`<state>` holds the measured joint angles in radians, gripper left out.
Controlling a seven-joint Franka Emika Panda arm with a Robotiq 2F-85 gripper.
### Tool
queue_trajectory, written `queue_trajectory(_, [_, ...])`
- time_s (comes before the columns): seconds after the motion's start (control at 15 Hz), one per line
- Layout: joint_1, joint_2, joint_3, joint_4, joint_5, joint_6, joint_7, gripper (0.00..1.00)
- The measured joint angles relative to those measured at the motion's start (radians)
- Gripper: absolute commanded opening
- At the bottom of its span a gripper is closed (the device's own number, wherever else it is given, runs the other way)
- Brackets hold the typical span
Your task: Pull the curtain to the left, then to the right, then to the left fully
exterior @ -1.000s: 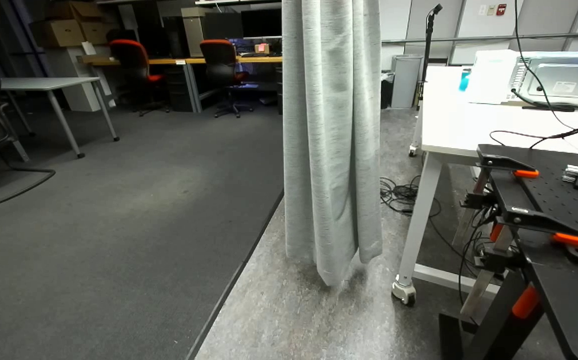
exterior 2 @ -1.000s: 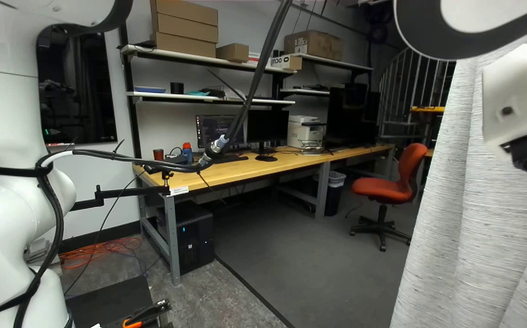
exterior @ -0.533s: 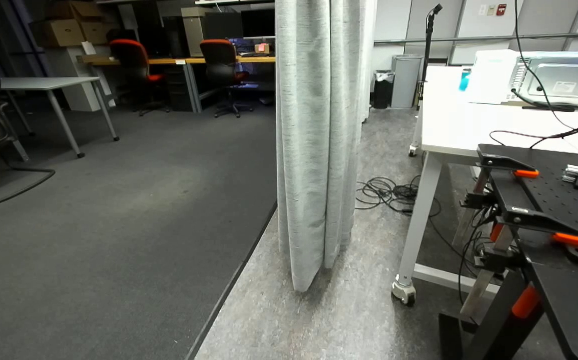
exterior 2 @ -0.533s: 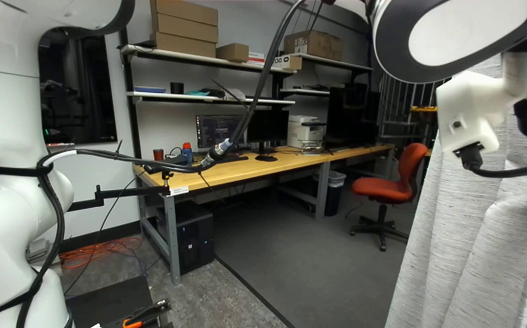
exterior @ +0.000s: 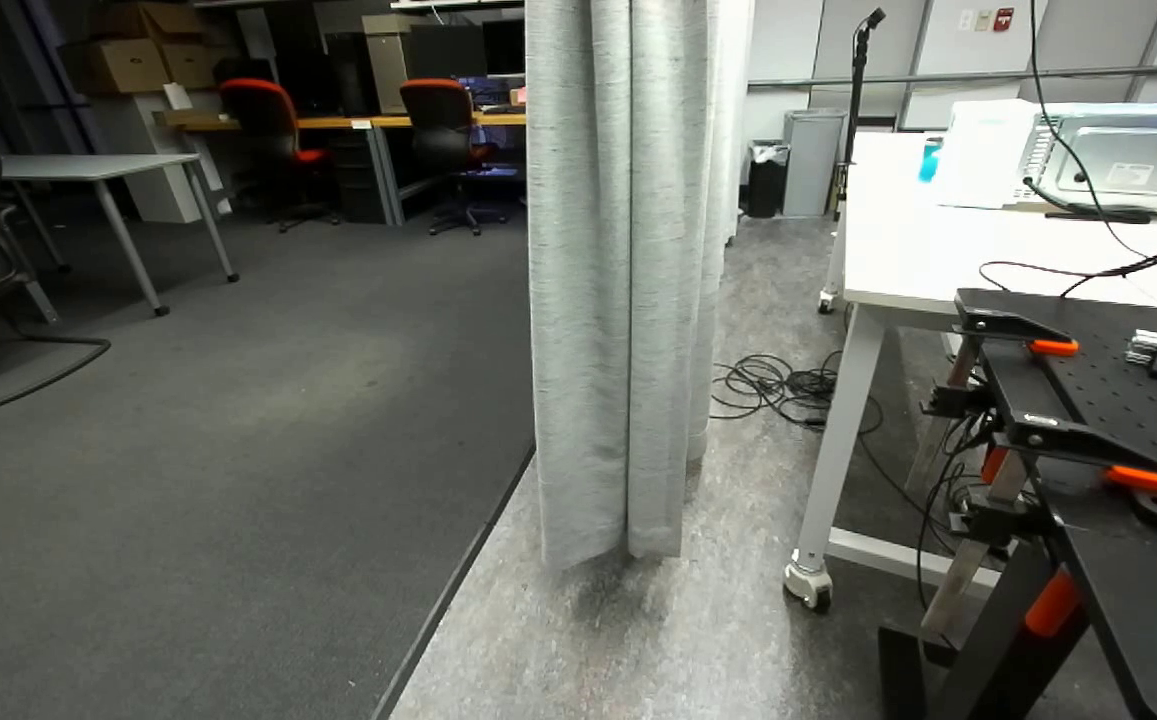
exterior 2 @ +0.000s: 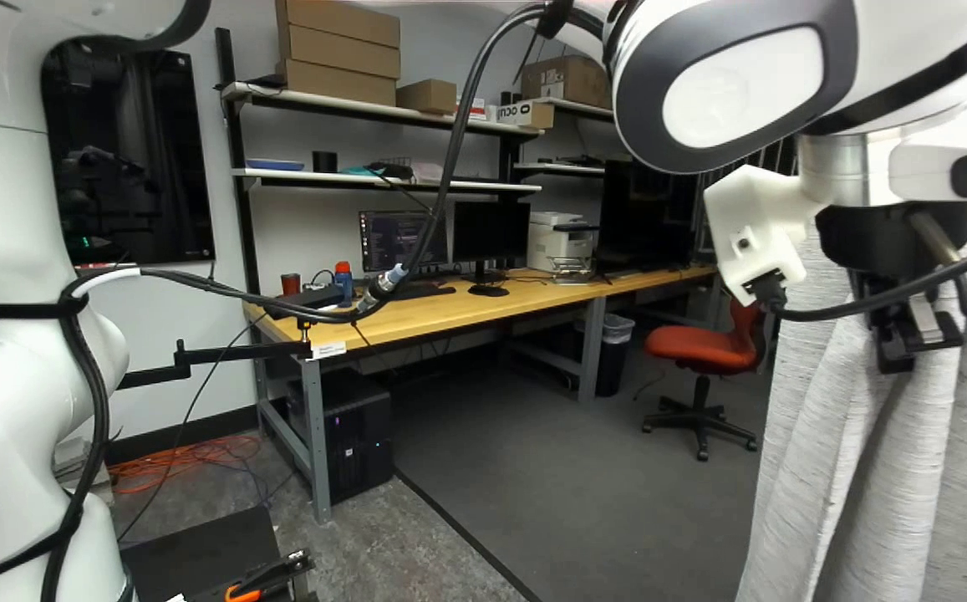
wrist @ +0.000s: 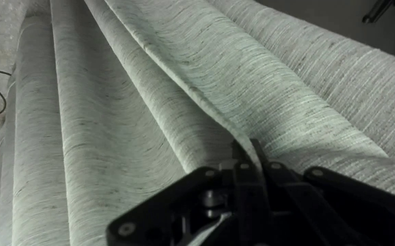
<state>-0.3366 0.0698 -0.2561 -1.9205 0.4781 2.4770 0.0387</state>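
Observation:
The curtain is pale grey-white pleated fabric and hangs to just above the floor in an exterior view. It also hangs at the right side of an exterior view, beneath and behind the gripper. In the wrist view the curtain fills most of the picture in long folds. My gripper is shut on a thin fold of it, which runs between the two black fingers. The gripper also shows against the curtain at the right, its fingers pointing down. The curtain's top is out of view.
A white table on casters and a black clamped bench stand right of the curtain. Cables lie on the floor behind it. A wooden desk and a red chair stand beyond the arm.
The arm and gripper have moved leftward in an exterior view, bringing the gripper into sight. The curtain's lower part has shifted left in an exterior view, uncovering floor, cables and a bin at its right.

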Motion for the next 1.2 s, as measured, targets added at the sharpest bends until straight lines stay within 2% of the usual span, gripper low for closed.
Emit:
queue_trajectory(0.6, [0.096,-0.138,0.045,-0.181,-0.100,0.002,-0.044,0.01])
queue_trajectory(1.2, [0.125,-0.190,0.054,-0.228,-0.137,-0.045,-0.057,0.01])
